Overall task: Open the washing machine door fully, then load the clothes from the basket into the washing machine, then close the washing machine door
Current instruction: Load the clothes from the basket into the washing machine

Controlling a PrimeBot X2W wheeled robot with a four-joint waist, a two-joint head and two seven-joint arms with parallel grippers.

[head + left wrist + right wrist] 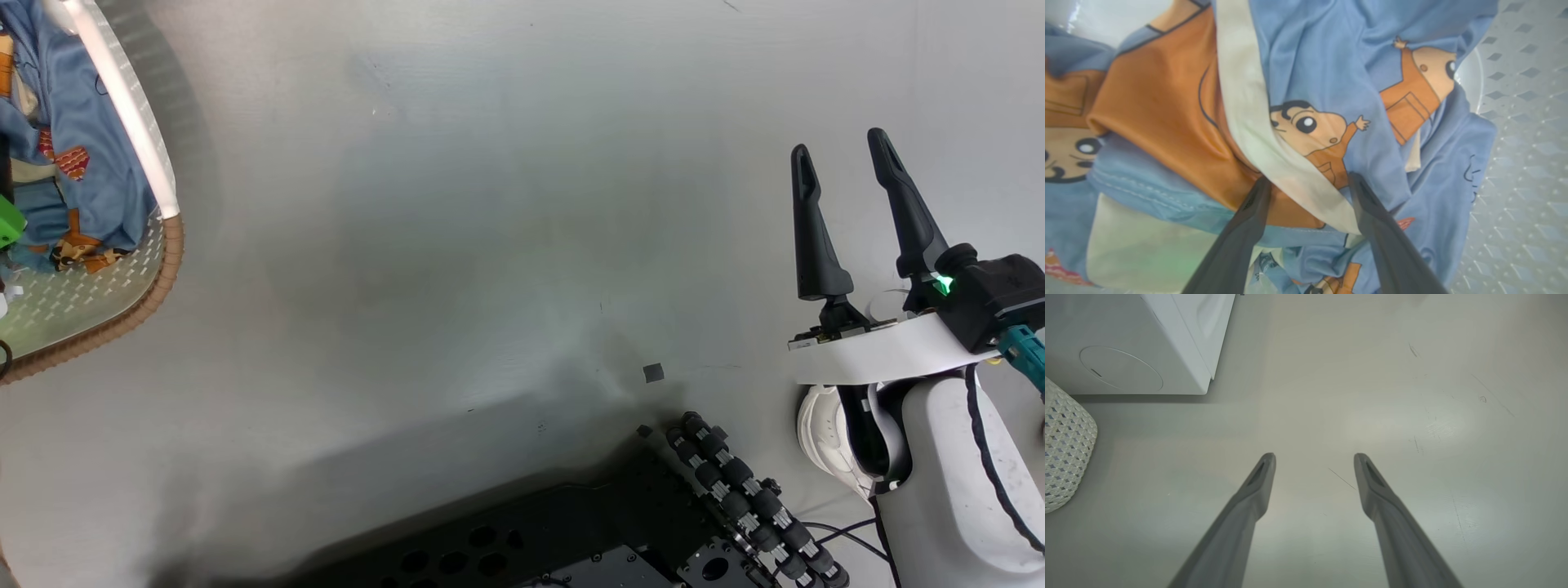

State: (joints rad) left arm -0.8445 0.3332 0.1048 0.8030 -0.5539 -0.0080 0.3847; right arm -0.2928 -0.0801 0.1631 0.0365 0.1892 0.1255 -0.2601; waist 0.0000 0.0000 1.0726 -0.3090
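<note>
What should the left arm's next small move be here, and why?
Probably close the left jaws. They stand open, pressed into the clothes in the basket, with a cream fold lying between them, so closing should catch fabric for lifting out. The right jaws hang open over the floor.

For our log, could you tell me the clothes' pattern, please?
The clothes: light blue, orange cartoon figures; left wrist view.

r pincer [1314, 458] spread over floor [1372, 396], washer [1126, 343] top-left, basket [1065, 445] left
</note>
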